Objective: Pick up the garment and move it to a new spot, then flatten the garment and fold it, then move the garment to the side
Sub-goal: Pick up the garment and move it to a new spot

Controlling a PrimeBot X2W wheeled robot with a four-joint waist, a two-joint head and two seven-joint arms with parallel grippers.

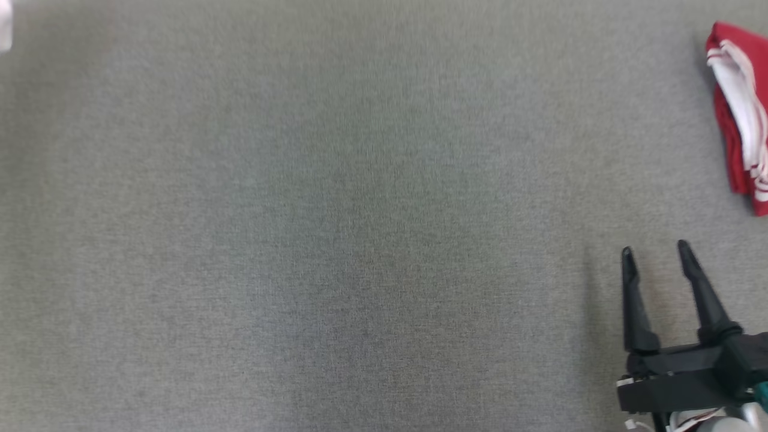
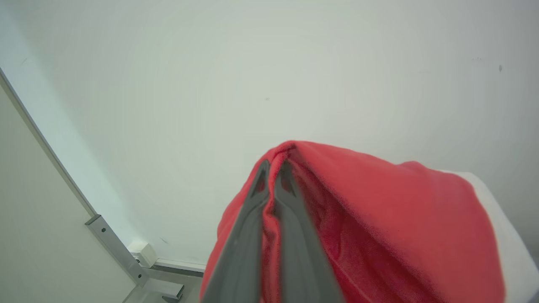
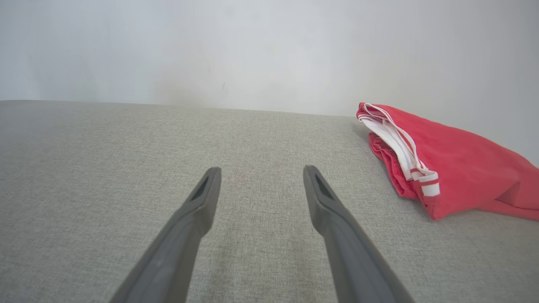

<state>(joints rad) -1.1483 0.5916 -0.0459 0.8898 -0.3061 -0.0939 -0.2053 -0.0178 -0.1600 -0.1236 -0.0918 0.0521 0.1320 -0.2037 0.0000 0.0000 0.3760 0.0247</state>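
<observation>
Grey-fingered, pinching a ridge of the red garment [image 2: 379,219] with the left gripper [image 2: 276,165], jaws pressed together, cloth draping over and to the right of the fingers [image 2: 244,252] before a pale wall [image 2: 210,84]. Holding the right gripper [image 1: 655,247] spread wide over the grey fabric surface [image 1: 300,240], gripping nothing. Facing a folded red-and-white piece [image 1: 741,114] lying ahead and to the right of that gripper, apart from it.

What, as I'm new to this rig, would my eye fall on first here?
The bright red cloth pinched in the shut left pincer, bunched around it in the left wrist view. Next comes a folded red garment with white trim, lying on the grey table at the head view's right edge. The open right pincer sits empty nearer the robot.
</observation>
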